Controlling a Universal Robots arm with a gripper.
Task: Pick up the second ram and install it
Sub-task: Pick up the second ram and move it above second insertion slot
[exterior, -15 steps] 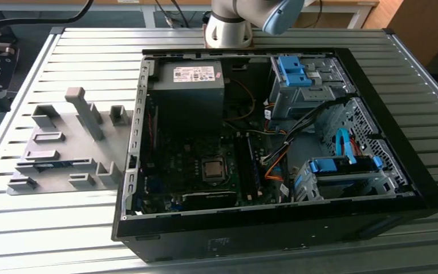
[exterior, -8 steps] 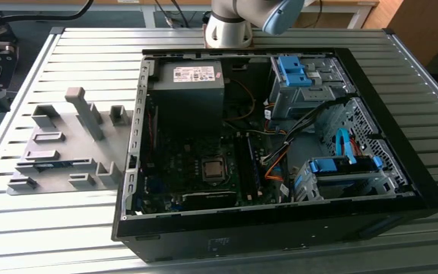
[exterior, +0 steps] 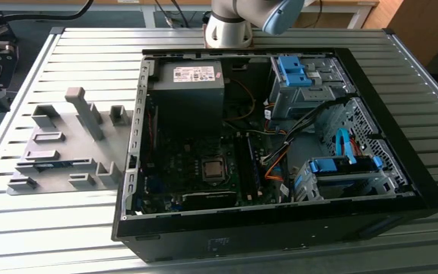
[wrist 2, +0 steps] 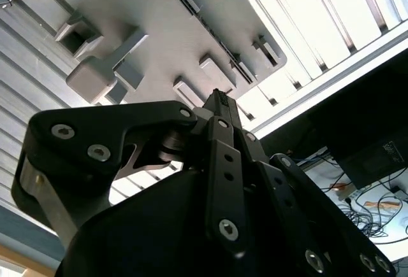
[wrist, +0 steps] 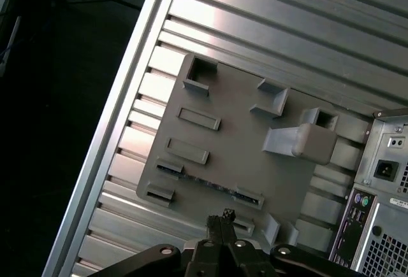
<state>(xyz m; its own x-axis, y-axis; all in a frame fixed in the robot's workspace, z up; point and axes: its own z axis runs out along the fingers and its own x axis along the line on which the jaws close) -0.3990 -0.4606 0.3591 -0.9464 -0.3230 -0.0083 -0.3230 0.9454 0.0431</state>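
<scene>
The slatted metal worktop (exterior: 280, 40) carries everything. The biggest thing on it is the open computer case (exterior: 280, 228), off to one side of the gripper. Under the gripper lies the grey holder plate (wrist: 236, 143) with its raised blocks.

The gripper (wrist: 220, 216) hangs above the plate's near edge. Its fingers look pressed together and hold nothing. The second ram (wrist: 210, 183) stands on edge in the plate's slotted blocks, below the gripper's tips and a little ahead of them, not touched.

I'd judge the stick to be light and stiff but delicate. It is best pinched across its flat faces near the middle of the upper edge, away from the contacts, and kept straight.

The exterior view looks into the case at the motherboard (exterior: 203, 165), and the ram there is just a blue-green sliver. The first wrist view shows the stick's whole length and the case's rear ports.
</scene>
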